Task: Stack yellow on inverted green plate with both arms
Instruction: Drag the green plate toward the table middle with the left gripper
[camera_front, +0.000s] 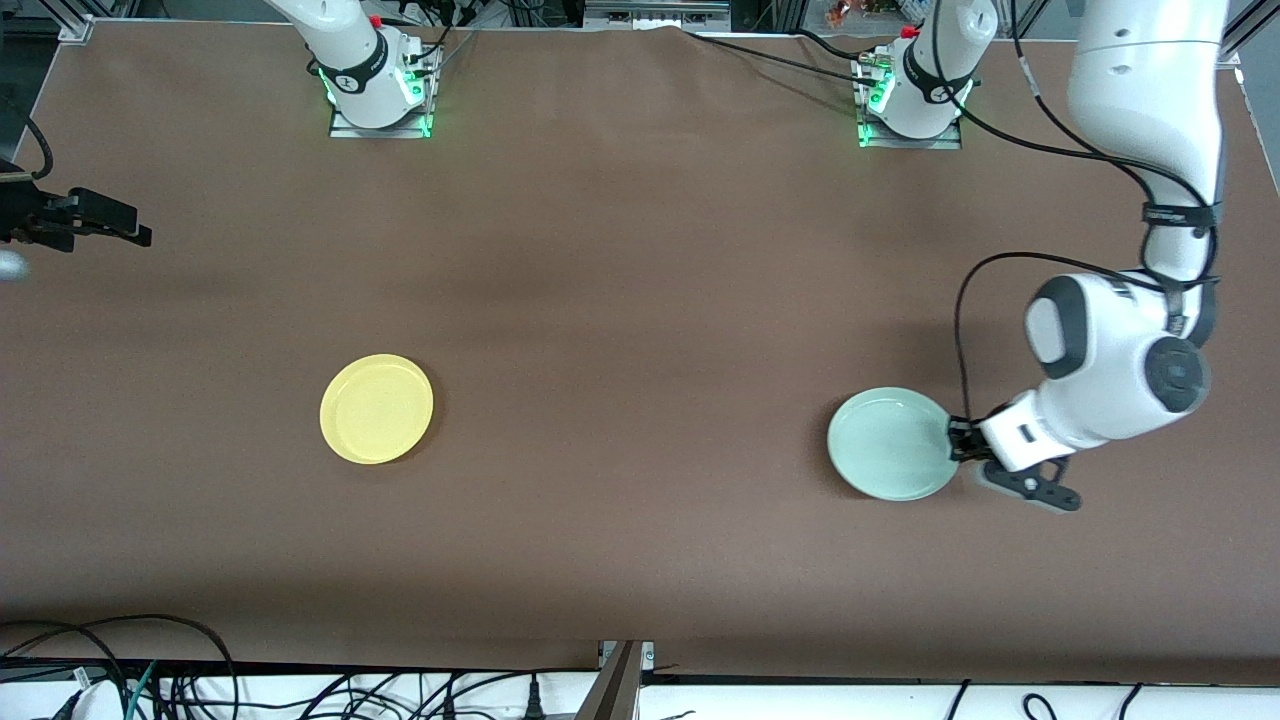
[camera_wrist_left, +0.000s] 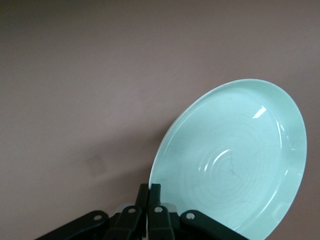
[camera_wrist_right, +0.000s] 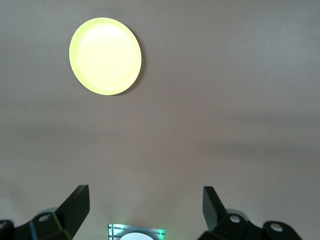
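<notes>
We see the left gripper (camera_front: 958, 440) pinching the green plate (camera_front: 890, 443) by its rim, fingers closed on the edge, probably so it can be tipped over (its hollow side faces up). The yellow plate (camera_front: 376, 408), glossy and upright, lies well apart from it toward the right arm's end. The right gripper (camera_wrist_right: 145, 202) waits, fingers wide.

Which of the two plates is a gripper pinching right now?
The green plate: the left gripper is shut on its rim. The yellow plate lies untouched.
</notes>
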